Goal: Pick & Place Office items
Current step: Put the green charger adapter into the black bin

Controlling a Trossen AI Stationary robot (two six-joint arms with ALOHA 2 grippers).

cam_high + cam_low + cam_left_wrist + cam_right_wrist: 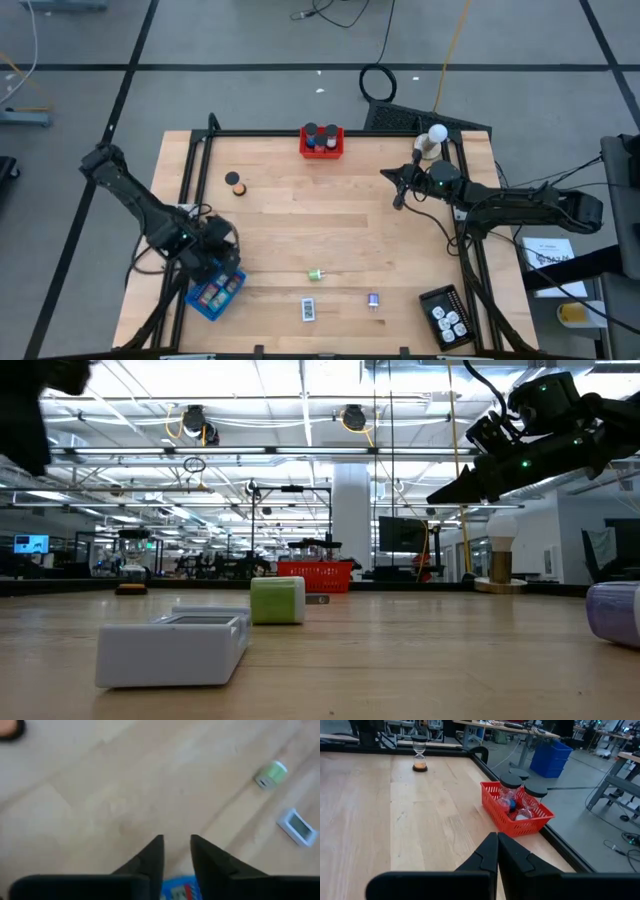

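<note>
Three office items lie loose on the wooden table near its front edge: a green piece, a white-labelled rectangle and a purple piece. My left gripper hovers at the front left, just above the far rim of the blue tray, slanting down. Its fingers stand a little apart with nothing between them. My right gripper hangs shut and empty over the table's right half, pointing level toward the red tray.
The red tray at the far edge holds black-lidded jars. A small hourglass stands far left. The blue tray holds several small pieces. A black tray with white pieces sits at the front right. A white ball on a stand is far right.
</note>
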